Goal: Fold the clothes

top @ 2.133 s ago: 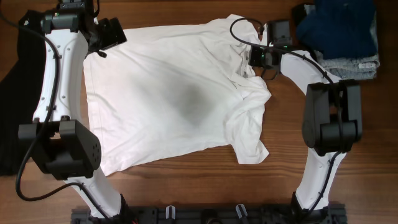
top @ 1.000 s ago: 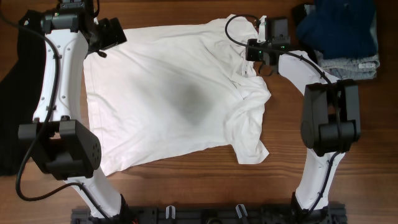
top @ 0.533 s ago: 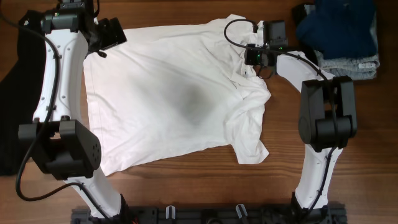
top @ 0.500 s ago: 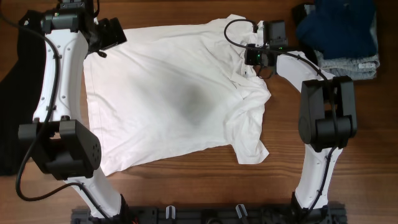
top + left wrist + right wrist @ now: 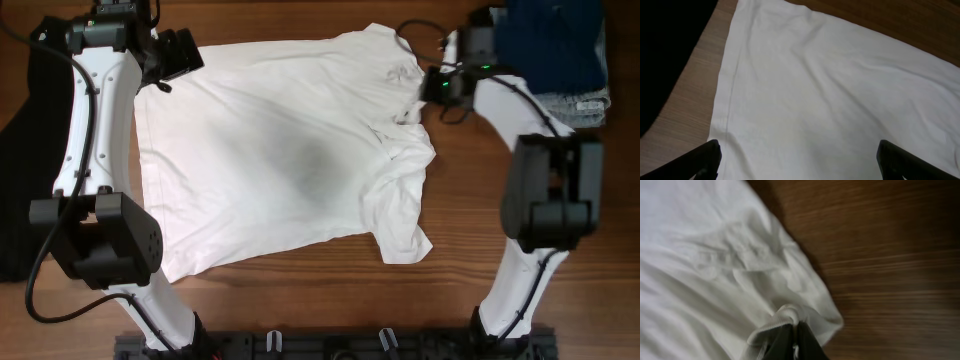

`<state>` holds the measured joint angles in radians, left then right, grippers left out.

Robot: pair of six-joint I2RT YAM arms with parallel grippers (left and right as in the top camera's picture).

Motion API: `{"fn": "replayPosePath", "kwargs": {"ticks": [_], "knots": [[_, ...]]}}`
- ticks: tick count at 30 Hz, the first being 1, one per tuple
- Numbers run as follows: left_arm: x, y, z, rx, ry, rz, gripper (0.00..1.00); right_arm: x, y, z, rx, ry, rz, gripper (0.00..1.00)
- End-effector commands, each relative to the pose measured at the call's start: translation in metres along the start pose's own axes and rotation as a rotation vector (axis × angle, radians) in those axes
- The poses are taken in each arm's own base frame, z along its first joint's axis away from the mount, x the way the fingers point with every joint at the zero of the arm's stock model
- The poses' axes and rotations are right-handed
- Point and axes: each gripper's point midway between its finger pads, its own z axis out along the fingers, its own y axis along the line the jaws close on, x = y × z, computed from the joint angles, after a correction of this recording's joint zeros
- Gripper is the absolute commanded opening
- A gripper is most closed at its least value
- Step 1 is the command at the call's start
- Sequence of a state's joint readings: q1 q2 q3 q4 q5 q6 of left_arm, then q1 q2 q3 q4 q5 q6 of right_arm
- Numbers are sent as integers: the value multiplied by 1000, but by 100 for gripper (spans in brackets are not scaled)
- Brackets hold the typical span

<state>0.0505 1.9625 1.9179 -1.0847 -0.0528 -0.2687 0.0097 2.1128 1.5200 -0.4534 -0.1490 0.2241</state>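
Note:
The white T-shirt (image 5: 290, 150) lies spread on the wooden table, plain side up, with a grey shadow at its middle and one sleeve folded over at the right. My right gripper (image 5: 428, 88) is shut on a ribbed hem fold of the T-shirt (image 5: 790, 314) at its upper right and holds it pulled out to the right. My left gripper (image 5: 160, 85) hovers over the shirt's upper left corner. Its two black fingertips (image 5: 797, 162) stand wide apart over flat white fabric (image 5: 830, 90), holding nothing.
A long black garment (image 5: 25, 150) lies along the left edge and shows in the left wrist view (image 5: 665, 55). Folded navy-blue (image 5: 550, 40) and pale denim (image 5: 575, 102) pieces are stacked at the back right, close behind my right arm.
My right gripper has moved right and slightly up, pulling the shirt's upper right edge outward with it. The left arm has not moved.

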Motion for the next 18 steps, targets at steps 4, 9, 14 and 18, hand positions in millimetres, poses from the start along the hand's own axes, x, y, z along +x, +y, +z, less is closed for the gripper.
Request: {"fn": "replayPosePath", "kwargs": {"ticks": [4, 9, 14, 18], "knots": [[2, -4, 1, 11, 9, -4, 100, -41, -44, -37, 34, -111, 17, 4], [2, -4, 1, 11, 9, -4, 100, -52, -63, -38, 57, -151, 5, 39], [2, -4, 1, 11, 9, 5, 100, -48, -45, -50, -36, -130, 5, 95], [4, -2, -1, 5, 14, 34, 100, -49, -17, -98, -138, -134, -3, 99]]}}
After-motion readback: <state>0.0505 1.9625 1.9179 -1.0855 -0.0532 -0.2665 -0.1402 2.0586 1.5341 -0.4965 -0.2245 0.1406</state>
